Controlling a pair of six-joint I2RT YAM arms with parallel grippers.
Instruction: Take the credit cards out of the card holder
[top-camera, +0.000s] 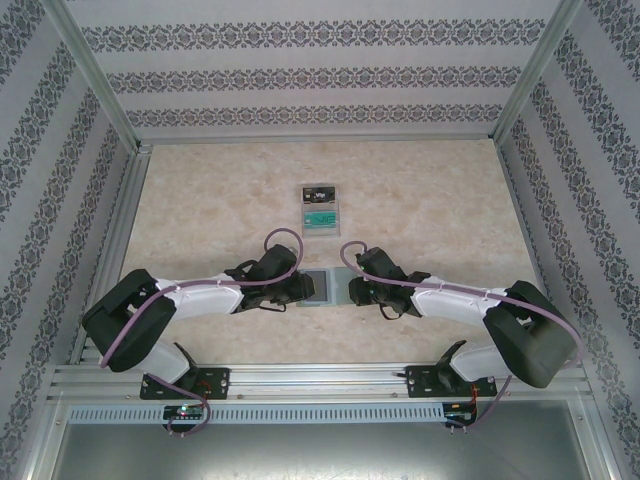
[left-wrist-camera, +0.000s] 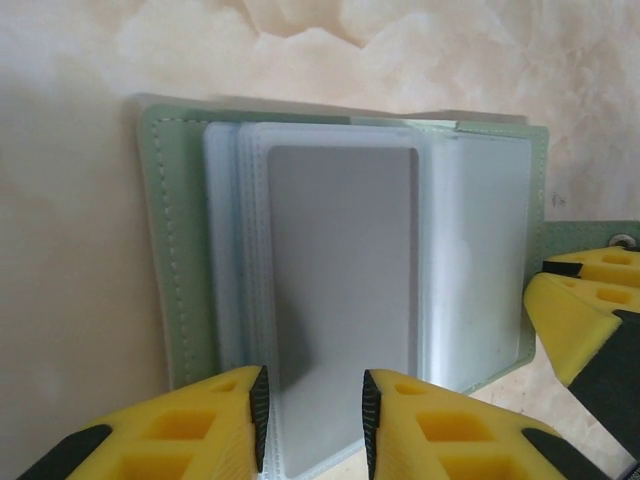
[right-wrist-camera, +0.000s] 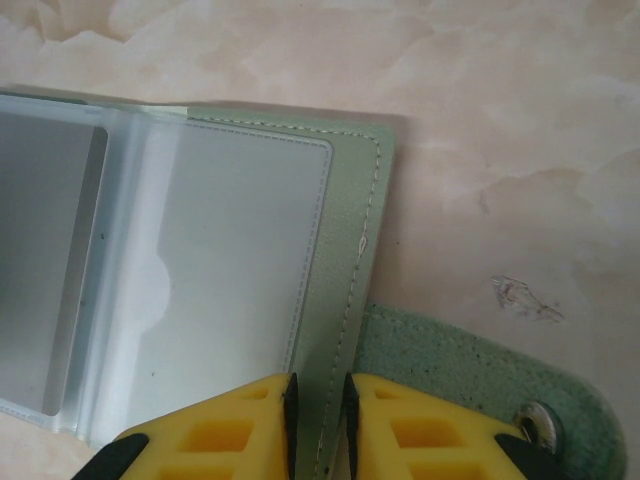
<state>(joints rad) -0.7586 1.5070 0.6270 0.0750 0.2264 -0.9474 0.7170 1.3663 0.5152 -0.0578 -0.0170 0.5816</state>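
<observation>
Sage-green card holder (top-camera: 322, 290) is lying open as your right gripper (right-wrist-camera: 318, 388), nearly closed, is pinning its cover edge and your left gripper (left-wrist-camera: 315, 390), jaws apart, is straddling the grey credit card (left-wrist-camera: 340, 290) in its sleeve; be gripping squarely, pulling straight out.

Soft even light, blurred foreground.

Sage-green card holder (left-wrist-camera: 172, 260), pale bluish pockets (left-wrist-camera: 478, 260), seemingly grey card (left-wrist-camera: 345, 300); table (left-wrist-camera: 400, 50) is marbled beige.
</observation>
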